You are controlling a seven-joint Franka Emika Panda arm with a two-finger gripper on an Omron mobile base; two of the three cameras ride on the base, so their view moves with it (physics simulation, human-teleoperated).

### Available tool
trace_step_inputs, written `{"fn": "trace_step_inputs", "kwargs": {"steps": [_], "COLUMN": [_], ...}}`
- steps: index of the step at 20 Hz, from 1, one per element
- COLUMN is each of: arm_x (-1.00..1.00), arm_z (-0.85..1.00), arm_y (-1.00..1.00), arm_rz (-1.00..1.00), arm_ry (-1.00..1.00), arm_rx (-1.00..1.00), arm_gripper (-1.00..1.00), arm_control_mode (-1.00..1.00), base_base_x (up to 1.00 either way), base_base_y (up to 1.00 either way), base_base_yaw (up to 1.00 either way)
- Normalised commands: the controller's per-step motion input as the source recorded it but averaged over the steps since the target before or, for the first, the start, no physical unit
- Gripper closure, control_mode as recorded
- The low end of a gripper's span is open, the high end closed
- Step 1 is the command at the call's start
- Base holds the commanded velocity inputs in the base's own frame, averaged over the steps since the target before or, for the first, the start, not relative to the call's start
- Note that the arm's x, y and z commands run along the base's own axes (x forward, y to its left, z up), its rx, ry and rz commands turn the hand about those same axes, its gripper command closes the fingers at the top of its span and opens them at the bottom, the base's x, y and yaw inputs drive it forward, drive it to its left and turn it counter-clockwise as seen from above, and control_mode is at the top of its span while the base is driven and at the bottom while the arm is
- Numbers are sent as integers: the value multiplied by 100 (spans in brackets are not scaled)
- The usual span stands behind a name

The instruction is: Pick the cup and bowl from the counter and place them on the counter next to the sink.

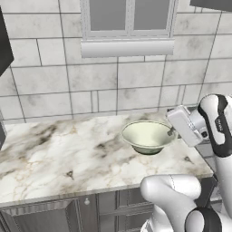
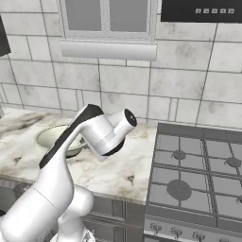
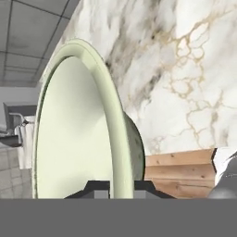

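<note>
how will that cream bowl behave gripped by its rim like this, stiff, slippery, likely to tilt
The bowl looks rigid, with a thick rim, so it probably won't flex. Its smooth glazed-looking surface may be slippery. The gripper pinches one edge of the rim, one fingertip each side, so the wide body hangs off-centre and may well swing or tilt over the counter.

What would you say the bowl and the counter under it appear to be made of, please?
The bowl looks like glazed ceramic or stoneware: pale cream-green, thick rounded rim, smooth and even with a soft sheen. It could also be plastic. The counter looks like polished marble: white with grey-brown veins, though the look alone cannot rule out an imitation.
</note>
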Motion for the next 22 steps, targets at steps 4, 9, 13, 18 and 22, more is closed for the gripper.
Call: {"fn": "trace_step_inputs", "kwargs": {"steps": [4,9,13,18,22], "arm_x": [-62,-25,0,0,0], "arm_z": [0,0,0,0,0], "arm_y": [1,0,0,0,0], "arm_rz": [6,2,0,0,0], "arm_ry": [-1,0,0,0,0], "arm_rx": [10,1,0,0,0], "arm_gripper": [100,100,100,100,100], "arm_control_mode": [-100,-100,-100,-100,100], "base_base_x": [0,0,0,0,0], "base_base_y": [0,0,0,0,0], "base_base_yaw": [0,0,0,0,0]}}
